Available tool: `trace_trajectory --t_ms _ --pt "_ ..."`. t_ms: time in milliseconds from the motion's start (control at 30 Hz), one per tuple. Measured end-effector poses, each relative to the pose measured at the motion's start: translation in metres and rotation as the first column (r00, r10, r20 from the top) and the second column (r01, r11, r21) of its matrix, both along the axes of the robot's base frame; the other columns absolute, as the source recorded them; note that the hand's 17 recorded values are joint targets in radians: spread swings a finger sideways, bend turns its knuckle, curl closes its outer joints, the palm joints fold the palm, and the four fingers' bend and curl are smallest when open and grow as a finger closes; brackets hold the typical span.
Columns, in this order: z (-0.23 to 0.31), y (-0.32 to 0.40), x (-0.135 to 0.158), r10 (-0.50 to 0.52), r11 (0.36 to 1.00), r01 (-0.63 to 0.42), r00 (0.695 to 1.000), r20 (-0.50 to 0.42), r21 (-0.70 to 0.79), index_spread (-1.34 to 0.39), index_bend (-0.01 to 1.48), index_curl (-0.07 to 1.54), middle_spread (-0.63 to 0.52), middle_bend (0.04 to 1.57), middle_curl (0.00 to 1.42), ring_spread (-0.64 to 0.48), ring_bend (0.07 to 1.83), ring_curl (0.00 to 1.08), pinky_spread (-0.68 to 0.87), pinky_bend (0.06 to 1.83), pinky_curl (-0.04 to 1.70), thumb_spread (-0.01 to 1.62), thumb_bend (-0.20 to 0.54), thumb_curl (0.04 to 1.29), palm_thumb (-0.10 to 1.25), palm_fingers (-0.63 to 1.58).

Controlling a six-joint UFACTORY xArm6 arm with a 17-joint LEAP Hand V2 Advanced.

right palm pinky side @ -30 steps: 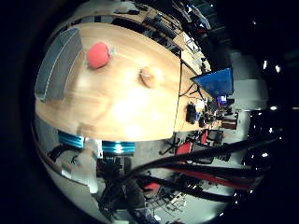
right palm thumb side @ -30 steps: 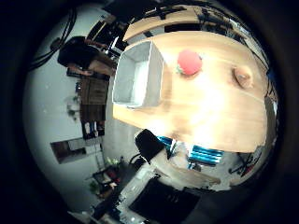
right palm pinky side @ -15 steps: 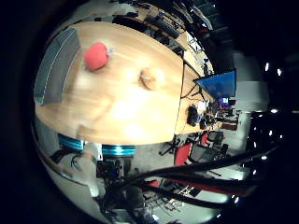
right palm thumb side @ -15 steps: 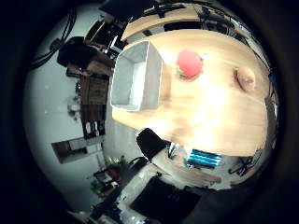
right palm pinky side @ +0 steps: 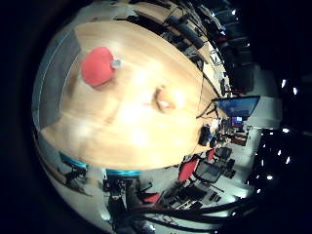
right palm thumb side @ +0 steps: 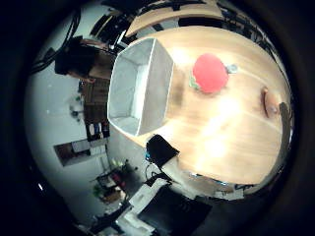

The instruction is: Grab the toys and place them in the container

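A red round toy [right palm thumb side: 210,73] lies on the wooden table [right palm thumb side: 226,128], a short way from a grey rectangular container [right palm thumb side: 138,86] that stands at the table's end. A small tan toy [right palm thumb side: 270,101] lies further along the table, away from the container. The little finger side palm view shows the red toy [right palm pinky side: 97,66], the tan toy [right palm pinky side: 163,97] and the container's edge [right palm pinky side: 54,68]. The palm is above the table, looking down on it.
The table's edges are in view on all sides [right palm pinky side: 146,156]. Chairs and desks stand around it, among them red chairs [right palm pinky side: 185,171] and a lit screen [right palm pinky side: 239,105]. A dark part of the robot stands beside the table near the container.
The table, the red toy and the container fill more of both views than before: the camera has moved closer to the table. The things themselves have not moved.
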State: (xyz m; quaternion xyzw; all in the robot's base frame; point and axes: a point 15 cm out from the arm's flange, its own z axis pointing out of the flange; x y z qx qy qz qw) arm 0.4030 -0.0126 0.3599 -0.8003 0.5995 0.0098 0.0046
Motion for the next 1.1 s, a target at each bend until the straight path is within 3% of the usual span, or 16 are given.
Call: trace_trajectory --t_ms 267,533,1100 --pt "-0.053 0.011 0.035 0.018 1.000 -0.018 0.999 -0.045 0.001 -0.47 0.17 0.30 -0.15 0.23 0.37 -0.10 0.53 0.19 0.30 0.63 0.17 0.98 -0.025 0.29 0.23 0.35" --pt "-0.092 0.023 0.047 0.029 1.000 -0.029 0.994 -0.104 0.001 -0.46 0.17 0.30 -0.13 0.23 0.37 -0.09 0.52 0.20 0.30 0.64 0.16 0.99 -0.028 0.29 0.23 0.33" --pt "-0.174 0.029 0.105 0.016 1.000 -0.018 0.992 -0.123 -0.016 -0.43 0.16 0.29 -0.11 0.22 0.37 -0.07 0.51 0.21 0.29 0.70 0.16 1.01 -0.027 0.28 0.24 0.26"
